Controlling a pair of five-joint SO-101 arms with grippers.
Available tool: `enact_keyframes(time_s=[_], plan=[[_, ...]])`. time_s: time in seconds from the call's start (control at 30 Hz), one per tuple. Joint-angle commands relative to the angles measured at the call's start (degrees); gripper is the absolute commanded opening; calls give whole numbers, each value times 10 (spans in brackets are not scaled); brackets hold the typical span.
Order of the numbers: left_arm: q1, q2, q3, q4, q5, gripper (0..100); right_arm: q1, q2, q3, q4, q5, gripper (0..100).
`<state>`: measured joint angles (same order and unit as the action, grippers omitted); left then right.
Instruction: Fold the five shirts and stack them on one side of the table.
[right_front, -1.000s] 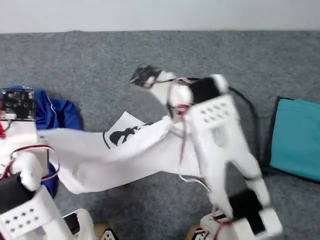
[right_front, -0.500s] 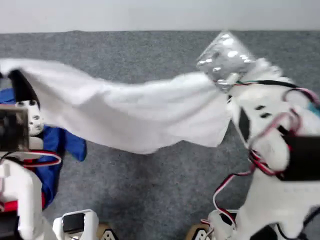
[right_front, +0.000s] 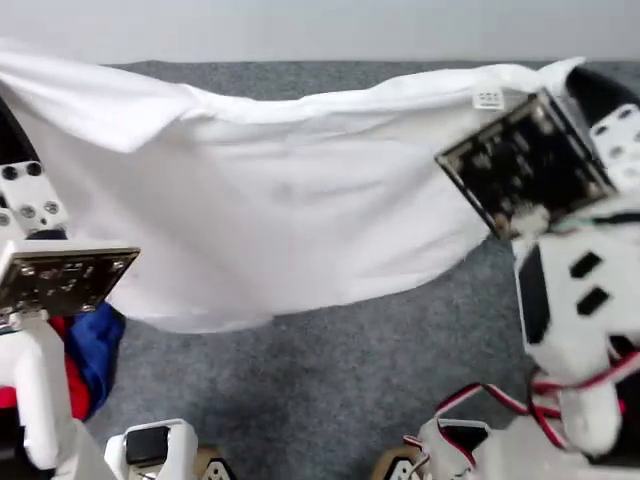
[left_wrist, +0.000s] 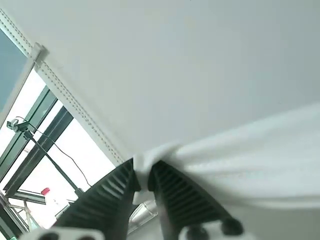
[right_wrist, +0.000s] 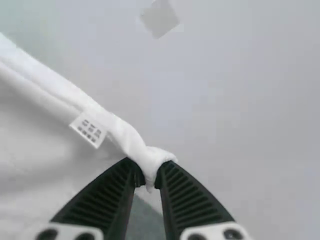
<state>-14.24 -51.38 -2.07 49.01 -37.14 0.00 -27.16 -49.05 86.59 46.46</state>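
Two grippers are pinching one white shirt (right_front: 280, 200), and you are holding it spread wide in the air between them. Your left gripper (left_wrist: 142, 172) is clamping a bunched fold at the shirt's edge. Its black ribbed fingers (left_wrist: 175, 195) are pressing together on the cloth, which is running off from the tips to one side as a thick rolled band. A window (left_wrist: 75, 155) is showing beyond that gripper.

Your right gripper (right_wrist: 148, 176) is likewise closed tight, biting on a small knot of hem that is poking out just past its fingertips. A small white label (right_wrist: 88, 131) is hanging from the hem near those tips, on the side where the shirt is stretching away from the gripper.

In the high view, the shirt is hanging as a broad sheet from the line between your two grippers. Its top edge is sagging a little midway between them, and its lower edge is drooping toward the arms' bases. The grey table (right_front: 330, 390) is lying beneath the sheet; whether the lower edge is touching it cannot be told.

Your left arm's wrist board (right_front: 60, 280) is sitting below the corner that the left gripper is holding. A blue cloth (right_front: 97, 340) is lying on the table just under that board, partly hidden by the arm. Your right arm's wrist board (right_front: 525, 165) is standing in front of the shirt, close beside the right gripper's corner.
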Motion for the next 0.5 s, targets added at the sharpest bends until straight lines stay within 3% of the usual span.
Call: enact_keyframes(time_s=[0.0, 0.2, 0.47], plan=[[4, -18, -16, 40, -33, 6, 7, -9, -43, -7, 16, 10], [1, -84, -16, 113, -41, 5, 79, -37, -76, 39, 40, 10], [0, -185, -16, 113, -55, 5, 122, -129, -76, 142, 50, 10]])
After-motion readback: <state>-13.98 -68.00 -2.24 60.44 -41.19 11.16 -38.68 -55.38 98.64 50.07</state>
